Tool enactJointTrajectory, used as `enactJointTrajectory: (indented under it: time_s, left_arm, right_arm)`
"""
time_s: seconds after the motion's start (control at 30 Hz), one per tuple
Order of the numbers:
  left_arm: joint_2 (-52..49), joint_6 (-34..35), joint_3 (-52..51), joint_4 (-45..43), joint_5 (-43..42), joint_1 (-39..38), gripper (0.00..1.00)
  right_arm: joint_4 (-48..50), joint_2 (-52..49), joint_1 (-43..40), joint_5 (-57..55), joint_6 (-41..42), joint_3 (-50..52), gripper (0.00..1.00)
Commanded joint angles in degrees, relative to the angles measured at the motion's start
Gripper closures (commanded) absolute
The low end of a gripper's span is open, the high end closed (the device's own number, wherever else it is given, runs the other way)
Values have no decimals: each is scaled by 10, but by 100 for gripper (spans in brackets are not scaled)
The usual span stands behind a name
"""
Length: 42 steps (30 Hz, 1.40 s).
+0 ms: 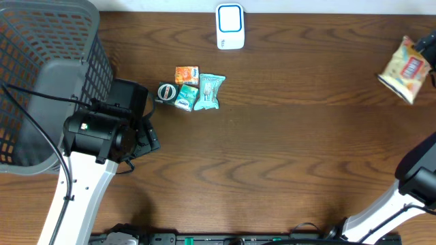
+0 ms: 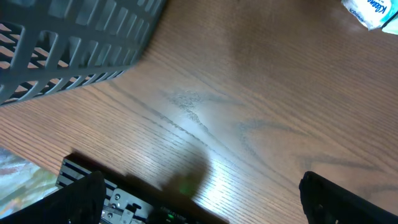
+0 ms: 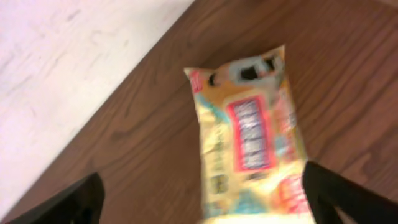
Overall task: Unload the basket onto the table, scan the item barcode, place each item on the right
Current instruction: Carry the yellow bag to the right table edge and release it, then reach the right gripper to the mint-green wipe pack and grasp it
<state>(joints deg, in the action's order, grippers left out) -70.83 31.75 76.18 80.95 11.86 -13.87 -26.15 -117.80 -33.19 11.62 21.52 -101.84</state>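
Note:
A yellow snack bag with a red label [image 3: 252,134] shows blurred between the wide-apart fingers of my right gripper [image 3: 205,208], close to the right-hand finger; whether it touches is unclear. From overhead the same bag [image 1: 405,69] is at the far right, with the right gripper [image 1: 429,54] mostly cut off by the frame edge. The white and blue scanner [image 1: 230,26] stands at the back centre. My left gripper [image 2: 202,205] is open over bare wood, beside the basket [image 1: 41,82].
An orange packet [image 1: 187,74], a teal packet [image 1: 208,92], a round tin [image 1: 167,91] and a small green packet [image 1: 184,100] cluster left of centre. The grey mesh basket [image 2: 62,43] fills the left side. A light floor edge [image 3: 74,50] borders the table.

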Motion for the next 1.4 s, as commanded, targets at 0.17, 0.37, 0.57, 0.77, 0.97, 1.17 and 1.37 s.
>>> enactJointTrajectory:
  time_s: [0.17, 0.37, 0.57, 0.77, 0.97, 1.17, 1.37]
  left_arm:
    - [1, 7, 0, 2, -3, 3, 2]
    - [1, 7, 0, 2, -3, 3, 2]
    - [1, 7, 0, 2, -3, 3, 2]
    - [1, 7, 0, 2, -3, 3, 2]
    - [1, 7, 0, 2, -3, 3, 2]
    - [1, 7, 0, 2, -3, 3, 3]
    - [1, 7, 0, 2, -3, 3, 2]
  right_arm:
    - [-19, -8, 24, 296, -25, -5, 4]
    - [-146, -8, 113, 365, -58, -4, 1]
    - [-193, -16, 244, 346, -130, 5, 3]
    - [-195, -41, 392, 300, -120, 5, 10]
    - [-187, -61, 501, 195, -33, 5, 11]
    - [-174, -75, 580, 73, 32, 5, 28]
    - [-157, -89, 628, -29, 116, 5, 34]
